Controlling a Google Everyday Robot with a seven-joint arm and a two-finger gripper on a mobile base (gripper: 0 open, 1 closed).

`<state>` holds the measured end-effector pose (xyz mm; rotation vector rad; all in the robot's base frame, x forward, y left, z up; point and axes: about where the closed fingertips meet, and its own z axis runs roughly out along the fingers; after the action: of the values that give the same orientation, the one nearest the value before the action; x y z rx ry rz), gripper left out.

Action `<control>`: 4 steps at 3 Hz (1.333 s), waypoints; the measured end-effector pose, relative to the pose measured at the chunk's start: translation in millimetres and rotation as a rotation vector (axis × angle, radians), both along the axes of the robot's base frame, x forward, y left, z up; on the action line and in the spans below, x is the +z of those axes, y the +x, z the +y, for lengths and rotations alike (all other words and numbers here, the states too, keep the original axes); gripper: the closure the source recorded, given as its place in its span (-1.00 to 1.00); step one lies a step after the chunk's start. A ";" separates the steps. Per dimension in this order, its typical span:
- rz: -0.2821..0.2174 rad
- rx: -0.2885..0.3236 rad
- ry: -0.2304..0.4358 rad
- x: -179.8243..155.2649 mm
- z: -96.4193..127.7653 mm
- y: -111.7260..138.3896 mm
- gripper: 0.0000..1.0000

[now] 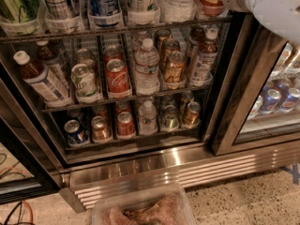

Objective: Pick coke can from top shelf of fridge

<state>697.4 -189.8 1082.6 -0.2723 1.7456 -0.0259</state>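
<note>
one fridge [164,170] fills the view. a white robot arm [272,8] crosses its top right corner; the gripper is out of sight beyond it, its state impossible to tell. six clear cups front the top shelf [140,29], each holding one bottle or can. the rack below [140,96] has six lanes. one clear tub [101,209] on the floor holds something pale brown. the coke can [117,77] fronts the third lane from the left, between a green-white can [84,81] and a water bottle [146,69].

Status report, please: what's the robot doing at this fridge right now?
Pincer out of view; only white arm at upper right. Coke can on middle rack, untouched. Water bottle close beside it.
</note>
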 end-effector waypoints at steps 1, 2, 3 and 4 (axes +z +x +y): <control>0.000 0.000 0.000 0.0 0.0 0.0 0.64; -0.010 0.017 0.000 11.6 9.2 -14.3 1.00; -0.015 0.009 -0.002 13.8 7.0 -16.6 1.00; -0.013 0.001 -0.014 15.7 4.7 -18.6 1.00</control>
<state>678.8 -185.2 1098.3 -0.2826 1.7328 -0.0384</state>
